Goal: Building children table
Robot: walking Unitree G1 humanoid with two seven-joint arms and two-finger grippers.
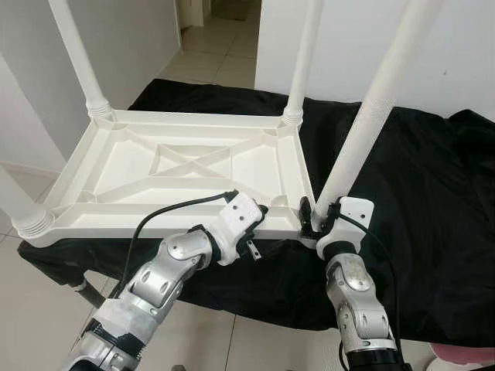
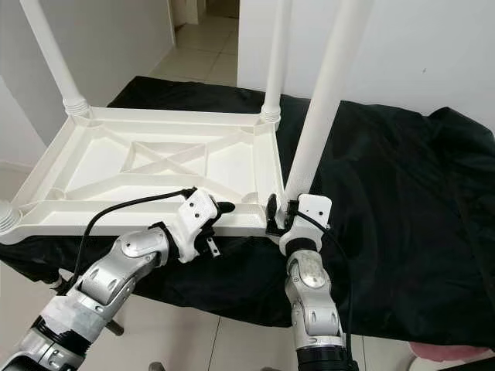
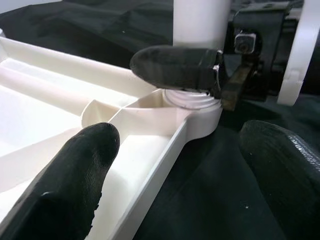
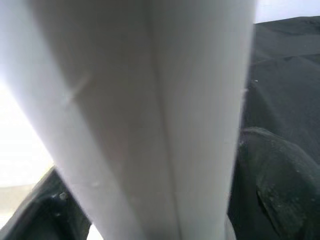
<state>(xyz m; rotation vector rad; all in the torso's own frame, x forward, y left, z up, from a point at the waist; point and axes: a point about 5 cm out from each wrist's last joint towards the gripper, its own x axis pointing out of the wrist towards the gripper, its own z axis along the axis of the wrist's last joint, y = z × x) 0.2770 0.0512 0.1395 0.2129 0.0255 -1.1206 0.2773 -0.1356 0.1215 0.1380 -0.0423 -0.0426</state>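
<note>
A: Where is the table?

B: The top lies upside down across the left and centre of the frame, on a black cloth. Its ribbed underside faces up, and legs stand in the corner sockets.

A: And the left claw?

B: The left gripper sits at the lower centre with its fingers spread wide over the near rim. One finger lies inside the tray and another outside, with nothing pinched between them.

A: The right one?

B: The right gripper is just right of centre, closed around the near-right leg low down, right above its socket.

A: How would the thing handle?

B: It looks like thin moulded plastic, so light, stiff and smooth. The leg is probably slippery under the pads, so gripping low near the threaded collar seems best. A high grip would lever it sideways.

A: And the top?

B: I'd brace it at the rim beside that corner, since it could skate on the cloth.
</note>
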